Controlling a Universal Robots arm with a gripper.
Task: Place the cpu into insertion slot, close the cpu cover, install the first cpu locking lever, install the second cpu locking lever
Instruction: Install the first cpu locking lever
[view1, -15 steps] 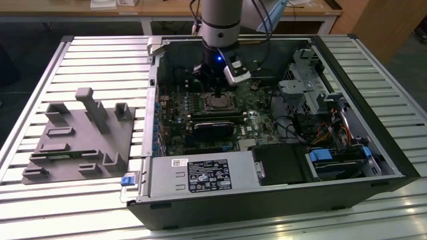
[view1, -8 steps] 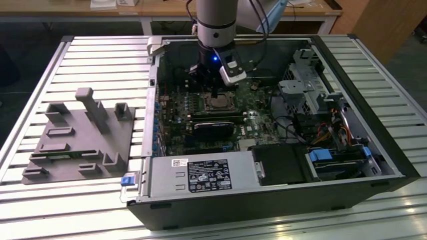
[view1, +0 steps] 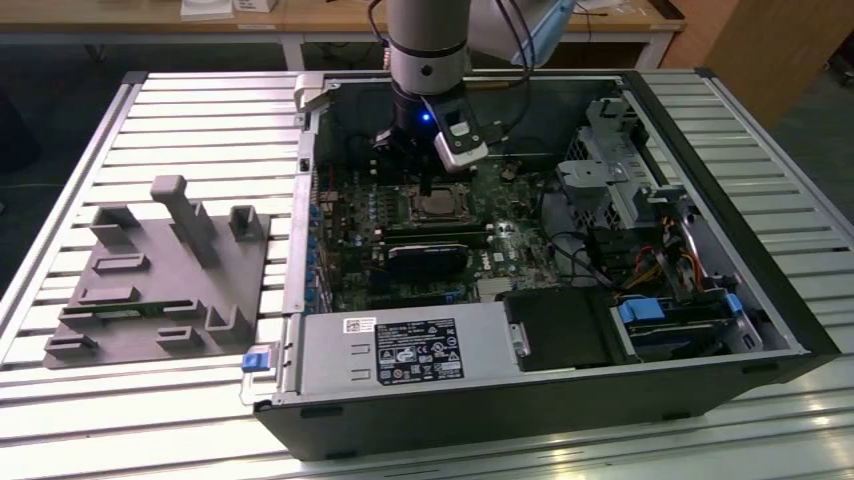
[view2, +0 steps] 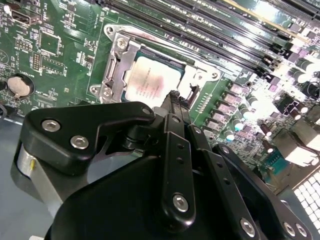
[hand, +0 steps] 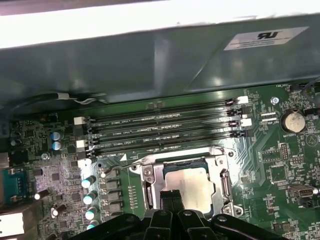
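Observation:
The cpu (view2: 150, 82) (hand: 194, 181) lies flat in the insertion slot (view1: 434, 207) on the green board, its dull silver-tan top showing. The cpu cover (view2: 116, 55) (hand: 150, 176), a silvery frame plate, lies down around it, with the chip in its cut-out. A thin wire lever (hand: 131, 161) runs along one side of the frame. My gripper (view2: 173, 96) (hand: 171, 194) (view1: 424, 182) is shut, its black fingertips pressed together with nothing between them. It hovers at the socket's edge, just over the rim of the chip.
Long black memory slots (hand: 165, 130) run beside the socket. A black graphics card (view1: 427, 262) sits below it in the exterior view. The case walls (view1: 314, 150) enclose the board, a power supply (view1: 400, 350) lies at the front, and a grey fixture (view1: 167, 270) stands at the exterior view's left.

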